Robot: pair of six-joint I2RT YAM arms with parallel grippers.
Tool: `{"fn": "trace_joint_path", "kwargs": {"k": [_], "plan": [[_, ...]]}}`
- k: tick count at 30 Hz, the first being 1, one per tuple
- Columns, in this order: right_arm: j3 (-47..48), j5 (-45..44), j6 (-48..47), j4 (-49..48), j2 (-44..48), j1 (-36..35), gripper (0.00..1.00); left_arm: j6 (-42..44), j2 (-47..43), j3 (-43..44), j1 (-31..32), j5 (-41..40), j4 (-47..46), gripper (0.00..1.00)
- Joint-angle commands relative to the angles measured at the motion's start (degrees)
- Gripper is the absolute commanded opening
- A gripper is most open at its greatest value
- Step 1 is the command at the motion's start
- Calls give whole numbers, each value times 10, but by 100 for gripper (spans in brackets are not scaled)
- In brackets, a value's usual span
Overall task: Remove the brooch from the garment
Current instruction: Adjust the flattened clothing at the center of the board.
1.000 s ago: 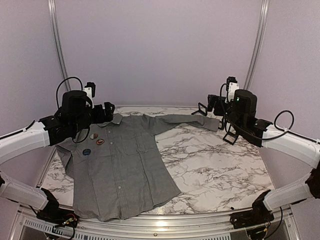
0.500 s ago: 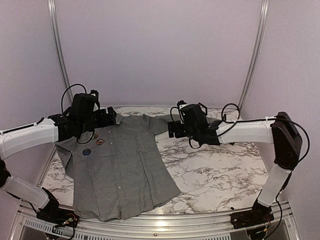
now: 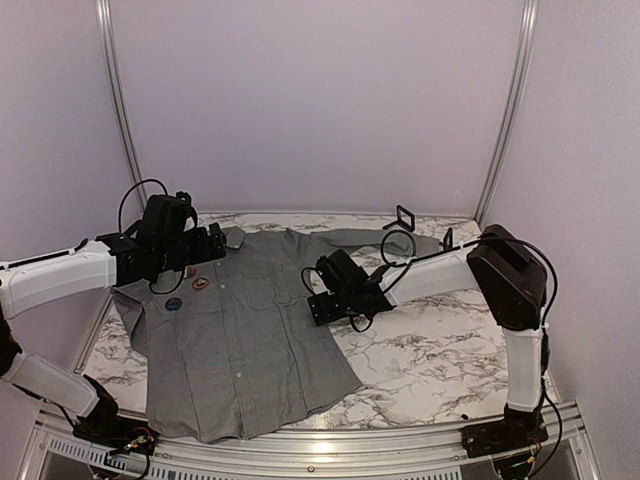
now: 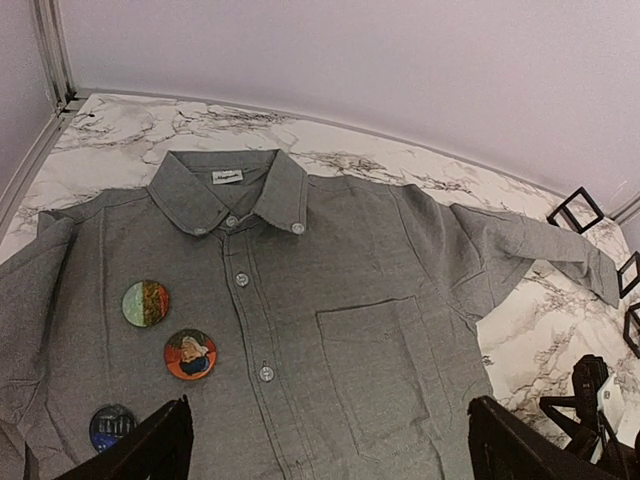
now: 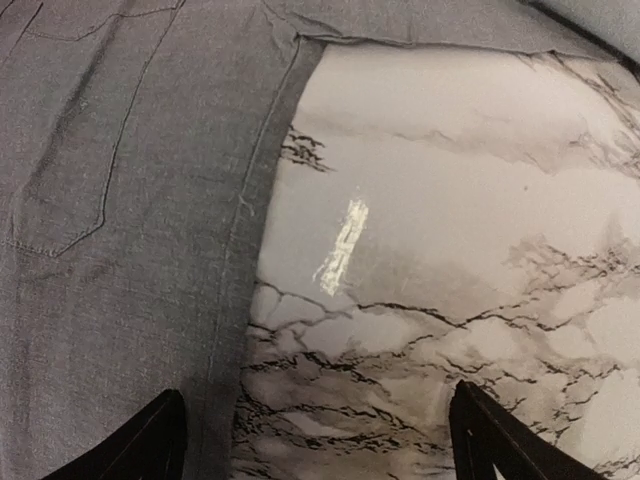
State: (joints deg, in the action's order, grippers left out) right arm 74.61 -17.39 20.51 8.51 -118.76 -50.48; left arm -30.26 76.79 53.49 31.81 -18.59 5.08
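Moved since half a second ago: right gripper [image 3: 318,303], now nearer the arm bases, beside the shirt's side edge; left gripper [image 3: 216,243] nearly unmoved.
Shirt [image 3: 245,320]: spread flat on the marble table [image 3: 450,340], buttoned, collar toward the back wall, one sleeve stretched out to the right.
Brooches: three round ones pinned in a loose cluster on the chest, left of the buttons in the left wrist view: striped brooch [image 4: 146,303], orange brooch [image 4: 190,354], blue brooch [image 4: 112,427].
Left gripper: spread wide, holding nothing, hovering over the shirt's shoulder by the collar. All three brooches near it, toward the left of its wrist view, blue brooch just beside the finger [image 4: 160,445] on that side.
Right gripper: spread wide, empty, above the line where cloth meets marble, past the chest pocket [image 4: 385,370] toward the hem, well apart from every brooch.
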Motion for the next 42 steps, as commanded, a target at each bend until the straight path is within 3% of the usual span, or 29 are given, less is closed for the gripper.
{"fn": "trace_joint_path", "kwargs": {"k": [1, 8, 13, 18, 22, 26, 42], "plan": [[27, 10, 24, 36, -22, -14, 87, -7, -16, -11, -3, -11, 17, 99], [22, -7, 35, 52, -41, -27, 84, -11, -18, -14, -3, -8, 16, 99], [6, -12, 48, 60, -41, -29, 75, -13, -20, -17, -4, -7, 15, 99], [-17, -21, 59, 60, -26, -30, 51, -18, -21, -22, -4, -6, 14, 99], [-28, -33, 64, 66, -12, -29, 22, -20, -23, -28, -4, -4, 10, 99], [-38, -39, 68, 69, 1, -29, 2, -22, -21, -30, -4, 0, 10, 99], [-153, -38, 90, 71, 106, -14, 0, -34, -10, -47, -3, 72, -10, 99]]}}
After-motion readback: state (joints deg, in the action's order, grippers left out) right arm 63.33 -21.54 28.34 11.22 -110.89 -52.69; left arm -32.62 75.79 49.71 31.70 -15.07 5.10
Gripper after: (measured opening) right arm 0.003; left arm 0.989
